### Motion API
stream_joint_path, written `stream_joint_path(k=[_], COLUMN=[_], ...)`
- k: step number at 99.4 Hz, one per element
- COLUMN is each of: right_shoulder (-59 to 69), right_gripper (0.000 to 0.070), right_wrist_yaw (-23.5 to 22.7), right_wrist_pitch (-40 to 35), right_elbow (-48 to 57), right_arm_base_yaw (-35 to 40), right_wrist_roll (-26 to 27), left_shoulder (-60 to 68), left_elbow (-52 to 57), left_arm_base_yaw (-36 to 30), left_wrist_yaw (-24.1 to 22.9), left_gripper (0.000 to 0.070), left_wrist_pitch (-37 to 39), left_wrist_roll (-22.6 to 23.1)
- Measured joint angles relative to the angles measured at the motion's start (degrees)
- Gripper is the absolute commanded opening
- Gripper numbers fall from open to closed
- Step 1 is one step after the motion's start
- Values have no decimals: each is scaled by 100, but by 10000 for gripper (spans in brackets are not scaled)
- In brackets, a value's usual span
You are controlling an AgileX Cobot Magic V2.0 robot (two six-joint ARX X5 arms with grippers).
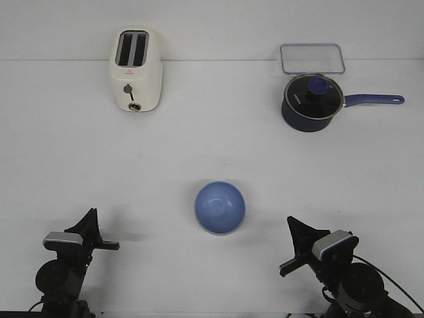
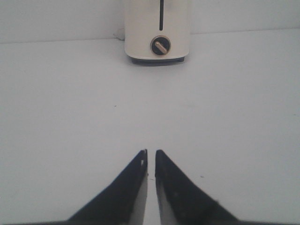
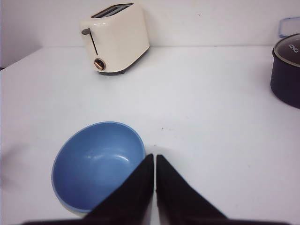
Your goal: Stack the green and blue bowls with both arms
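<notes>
Left gripper [image 2: 151,161]: fingers together but for a thin slit at the tips, nothing between them; it hangs low at the near left of the table [image 1: 66,165], pointing at the toaster.
Right gripper [image 3: 155,164]: black pointed fingers pressed together, holding nothing; at the near right, its tips to the right of the blue bowl and not touching it, though how high they are cannot be told.
Left arm [image 1: 66,262]: black, jointed, a silver-grey block near the wrist.
Right arm [image 1: 338,265]: the same build, angled in toward the middle.
Blue bowl [image 1: 220,207]: upright, round, matte periwinkle, with a soft sheen inside and a paler rim; nothing in it. It stands at the near middle of the table, between the two arms and closer to the right one.
Green bowl: a pale green edge seems to show under the blue bowl's rim in the right wrist view, too faint to be sure.
Toaster [image 1: 135,68]: cream, two slots, far left.
Saucepan [image 1: 313,101]: dark navy, glass lid on, handle pointing right, far right.
Tray [image 1: 312,57]: clear, rectangular, blue-rimmed, just behind the saucepan.
</notes>
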Motion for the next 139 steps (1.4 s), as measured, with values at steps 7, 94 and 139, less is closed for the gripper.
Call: stream_joint_path(k=[7, 94, 139], right_shoulder=[0, -1327, -1685], right_gripper=[9, 9, 9], right_wrist_yaw=[0, -1453, -1478], right_wrist_pitch=[0, 2590, 2358], right_elbow=[0, -2918, -2962], right_arm_base_yaw=[0, -4500, -4695], right_wrist_roll=[0, -1333, -1429], left_shoulder=[0, 0, 0], left_elbow=[0, 0, 0], left_arm_base_yaw=[0, 0, -2], left_wrist_yaw=[0, 0, 2], left_gripper=[15, 15, 15], left_wrist_pitch=[0, 0, 2], left_wrist_roll=[0, -11, -13])
